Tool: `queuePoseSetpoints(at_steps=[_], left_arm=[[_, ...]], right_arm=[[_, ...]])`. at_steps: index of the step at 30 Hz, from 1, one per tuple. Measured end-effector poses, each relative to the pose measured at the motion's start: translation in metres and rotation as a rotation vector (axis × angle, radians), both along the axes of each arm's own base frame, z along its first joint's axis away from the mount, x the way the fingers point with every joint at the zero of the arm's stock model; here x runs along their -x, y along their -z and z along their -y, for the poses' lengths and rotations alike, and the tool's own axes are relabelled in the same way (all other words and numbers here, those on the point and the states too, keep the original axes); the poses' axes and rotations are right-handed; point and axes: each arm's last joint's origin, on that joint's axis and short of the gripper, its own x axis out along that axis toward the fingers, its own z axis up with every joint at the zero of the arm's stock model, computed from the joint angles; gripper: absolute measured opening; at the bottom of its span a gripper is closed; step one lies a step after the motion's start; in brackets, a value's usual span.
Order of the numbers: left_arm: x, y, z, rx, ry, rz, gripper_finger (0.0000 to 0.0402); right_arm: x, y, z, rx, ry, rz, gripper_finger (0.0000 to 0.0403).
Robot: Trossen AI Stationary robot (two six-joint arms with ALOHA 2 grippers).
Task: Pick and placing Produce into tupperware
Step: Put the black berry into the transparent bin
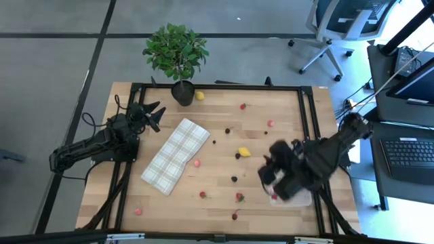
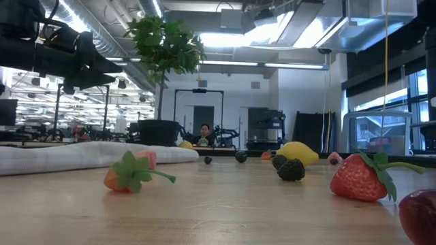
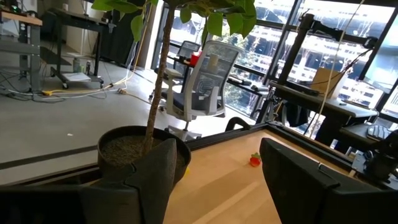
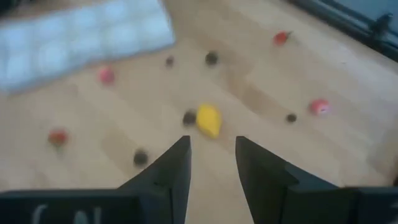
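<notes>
Two yellow lemon pieces, about seven red or pink fruit pieces and about five dark berries lie loose on the table (image 1: pixel 224 181)

The lemons: one (image 1: pixel 199 95) beside the potted plant (image 1: pixel 175 53), one (image 1: pixel 243 152) mid-table. The clear tub (image 1: pixel 298 200) sits near the table's front right corner, mostly hidden beneath the right arm, contents unclear. The right gripper (image 1: pixel 266 175) hangs above the table beside the tub, fingers slightly parted, holding nothing. The left gripper (image 1: pixel 154 115) waits spread near the plaid cloth (image 1: pixel 175 155)
</notes>
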Motion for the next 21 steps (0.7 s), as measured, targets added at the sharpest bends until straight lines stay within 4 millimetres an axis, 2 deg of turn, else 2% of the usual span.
queuePoseSetpoints(at_steps=[5,12,17,21], left_arm=[[0.0,0.0,0.0,0.0,0.0,0.001,0.0225],[0.0,0.0,0.0,0.0,0.0,0.0,0.0225],[0.0,0.0,0.0,0.0,0.0,0.0,0.0225],[0.0,0.0,0.0,0.0,-0.001,0.0,0.0225]], right_arm=[[-0.007,-0.012,0.05,-0.144,0.1,-0.086,0.0129],[-0.019,-0.018,0.116,-0.14,0.117,-0.187,0.0129],[-0.023,-0.014,0.161,-0.212,0.146,-0.243,0.0129],[-0.024,0.004,0.192,-0.255,0.186,-0.28,0.0129]])
